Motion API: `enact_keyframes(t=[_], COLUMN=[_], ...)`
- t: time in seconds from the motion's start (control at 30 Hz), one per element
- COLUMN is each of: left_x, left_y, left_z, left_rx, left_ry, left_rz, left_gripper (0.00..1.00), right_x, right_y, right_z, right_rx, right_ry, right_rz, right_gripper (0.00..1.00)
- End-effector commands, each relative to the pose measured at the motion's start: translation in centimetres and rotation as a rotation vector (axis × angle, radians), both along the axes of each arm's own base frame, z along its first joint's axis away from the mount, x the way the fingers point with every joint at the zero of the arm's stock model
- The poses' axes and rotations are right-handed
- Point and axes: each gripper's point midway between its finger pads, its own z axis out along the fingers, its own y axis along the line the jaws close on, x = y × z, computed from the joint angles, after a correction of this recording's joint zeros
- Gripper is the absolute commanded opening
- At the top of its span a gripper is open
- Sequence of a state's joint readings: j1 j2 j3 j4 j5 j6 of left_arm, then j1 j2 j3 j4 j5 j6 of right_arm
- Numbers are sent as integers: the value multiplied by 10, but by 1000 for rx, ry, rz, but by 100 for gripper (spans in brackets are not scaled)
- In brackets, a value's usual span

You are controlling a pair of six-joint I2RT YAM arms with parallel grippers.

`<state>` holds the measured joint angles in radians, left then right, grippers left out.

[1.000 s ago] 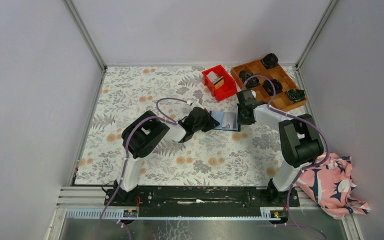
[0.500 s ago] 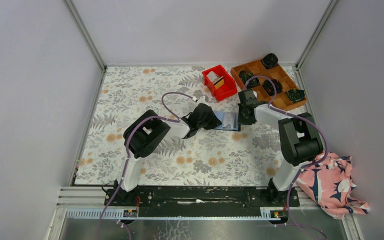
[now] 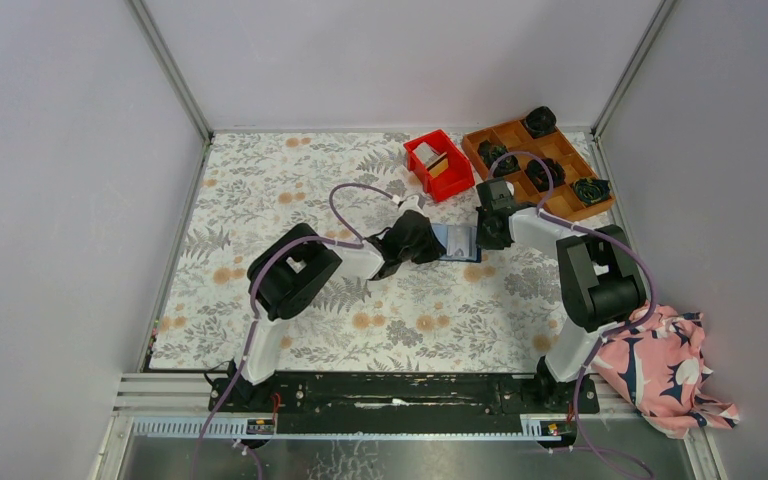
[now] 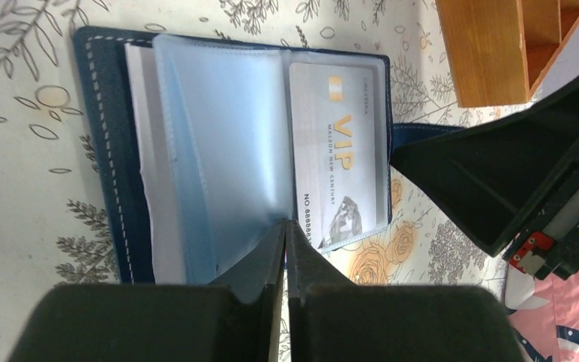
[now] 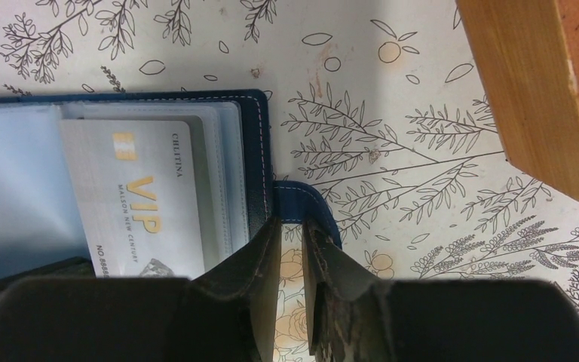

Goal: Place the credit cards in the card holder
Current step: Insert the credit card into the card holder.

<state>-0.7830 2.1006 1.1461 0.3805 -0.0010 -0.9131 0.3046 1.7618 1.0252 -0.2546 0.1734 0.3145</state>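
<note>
Left claw (image 4: 285, 226) has its fingers pressed together, the tips touching the lower edge of a clear sleeve (image 4: 219, 151) in the open card holder (image 4: 98, 151). Whether the sleeve is caught between them I cannot tell. Right claw (image 5: 292, 225) shows only a thin slit between its fingers, with the tips set on the blue snap tab (image 5: 301, 202) at the holder's side.

The navy holder lies open on the flowered surface (image 3: 280, 180) between the two arms. In the pocket next to the tab sits a silver card (image 4: 339, 151) printed "VIP" in gold, with "MALSON NEW CENTURY" beside it and a number starting "NO 8888", the rest hidden.

Farther back, a red bin (image 3: 460, 185) holds a pale card (image 3: 427, 155) and an orange-tan card (image 3: 441, 166). Just right of it stands a wooden tray (image 3: 563, 203) with dark bundles (image 3: 540, 120).
</note>
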Motion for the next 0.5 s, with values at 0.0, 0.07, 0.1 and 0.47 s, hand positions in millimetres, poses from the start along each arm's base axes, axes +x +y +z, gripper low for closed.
enact_keyframes(t=[0.0, 0.07, 0.1, 0.47], left_x=[-21, -23, -23, -11], left_y=[-3, -6, -7, -21], left_z=[-5, -3, -3, 12], left_rx=[81, 81, 81, 66], left_ry=[28, 28, 28, -7], left_rz=[-63, -73, -75, -72], left_gripper=[5, 5, 5, 4], right_x=[5, 6, 5, 2], right_y=[8, 8, 9, 13], right_z=[-3, -2, -2, -4], right_rx=[32, 36, 39, 54], right_ry=[2, -1, 1, 12], right_rz=[3, 4, 6, 20], right_gripper=[24, 24, 24, 23])
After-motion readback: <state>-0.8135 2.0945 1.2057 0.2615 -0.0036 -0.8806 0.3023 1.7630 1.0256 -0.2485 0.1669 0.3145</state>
